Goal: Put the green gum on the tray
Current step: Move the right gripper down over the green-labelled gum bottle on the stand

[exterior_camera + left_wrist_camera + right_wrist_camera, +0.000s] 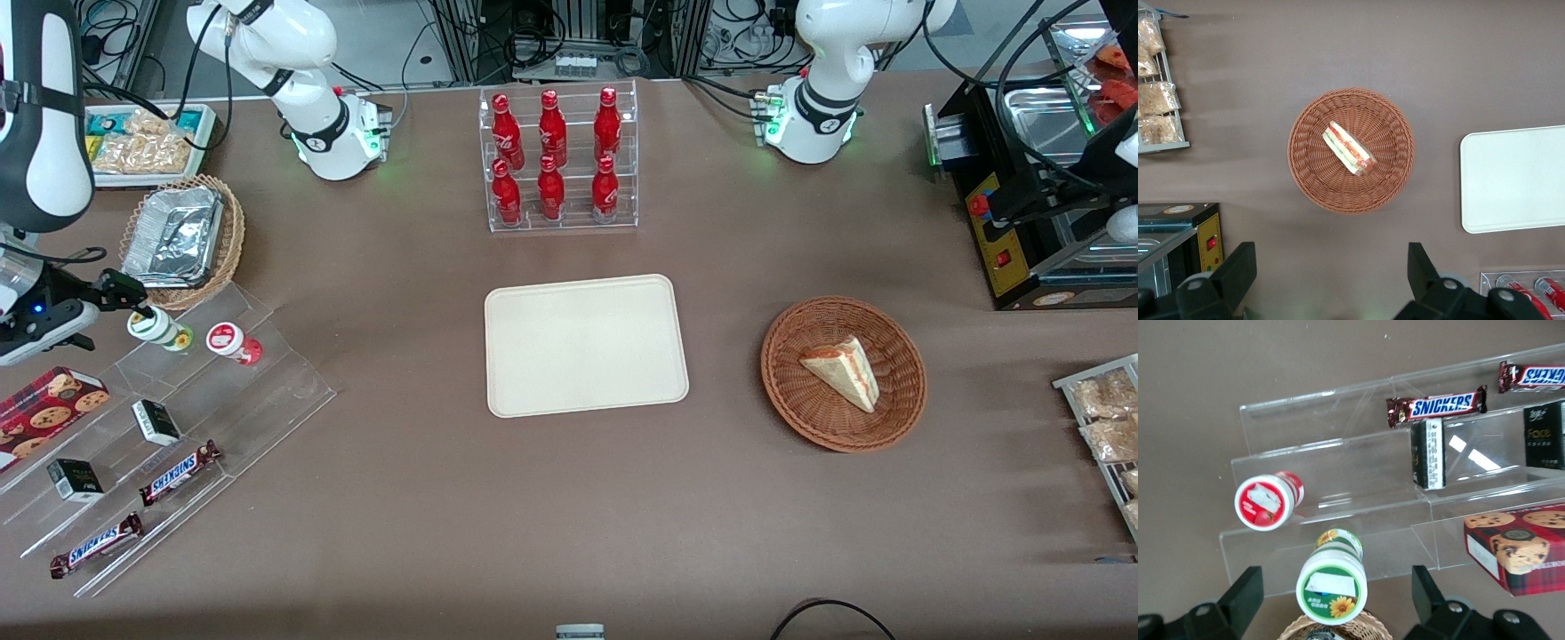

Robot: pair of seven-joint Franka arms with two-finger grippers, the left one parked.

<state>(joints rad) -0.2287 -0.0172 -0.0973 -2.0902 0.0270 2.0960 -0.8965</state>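
Observation:
The green gum is a small bottle with a green-ringed white lid. It stands on the top step of a clear acrylic stand at the working arm's end of the table. My gripper hovers above it and is open. Its black fingers are still well above the lid, touching nothing. The cream tray lies bare at the table's middle, well away from the gum, and also shows in the left wrist view.
A red-and-white lidded bottle stands beside the gum. On the lower steps lie Snickers bars and dark boxes, with a cookie box on the top step. A wicker basket holding a foil tray sits close by. Cola bottles and a sandwich basket flank the tray.

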